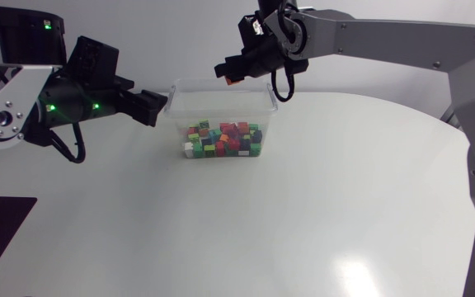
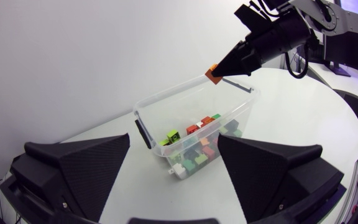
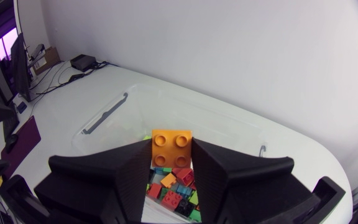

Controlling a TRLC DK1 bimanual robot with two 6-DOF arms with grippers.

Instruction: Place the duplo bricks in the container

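Right gripper (image 1: 227,73) is clenched on one orange brick (image 3: 171,149), both fingers pressing its opposite sides, and you find it at the upper centre of the head view, held above the far rim of the clear container (image 1: 180,85). From the right wrist view the brick shows four studs in a square, turned towards the camera; being square, it has no long axis worth noting. Past the held brick that view looks down on the loose bricks (image 1: 221,140) already lying in the container, so the drop zone lies under the tool and slightly towards the lower part of the head view. The container's long axis runs left to right across that view. Left gripper (image 1: 151,106) stands released, fingers wide with nothing between them, just beside the container's left end at the upper left; whether it touches the wall cannot be told. In my judgement the right arm alone is placed to finish this placement, and you need only confirm that the brick clears the far rim inward before release.
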